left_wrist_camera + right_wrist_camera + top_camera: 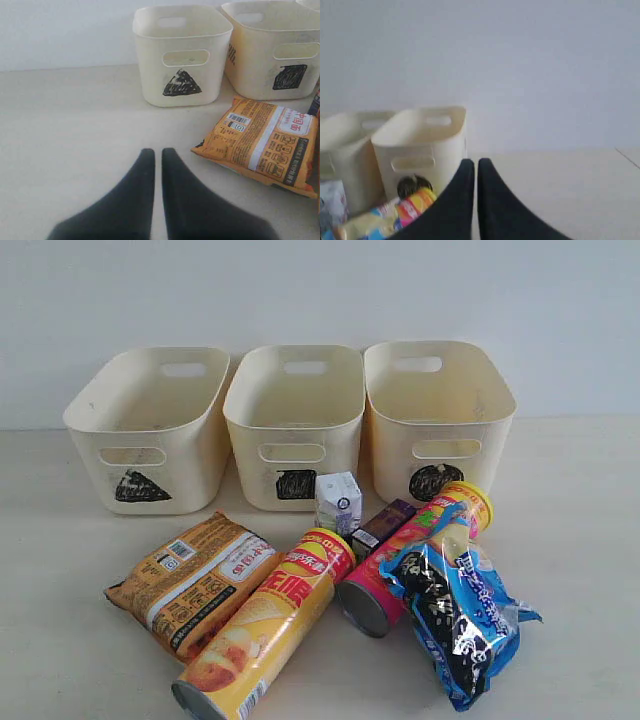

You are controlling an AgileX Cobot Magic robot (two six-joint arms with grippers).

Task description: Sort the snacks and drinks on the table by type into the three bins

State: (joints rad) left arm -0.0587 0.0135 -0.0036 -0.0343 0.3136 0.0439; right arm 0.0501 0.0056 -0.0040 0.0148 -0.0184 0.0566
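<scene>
Left wrist view: left pincer (157,151) closed, orange-brown bag (260,145) nearby, apart | right pincer (476,161) closed, pink tube (413,205) seemingly close

Exterior view frontal, slightly raised, left wrist low, facing triangle bin (150,75), right wrist blurry, seemingly near circle bin (420,145)

Beige table (60,660) carries three bins (293,430), snacks (195,580), drink cartons (338,502).
</scene>
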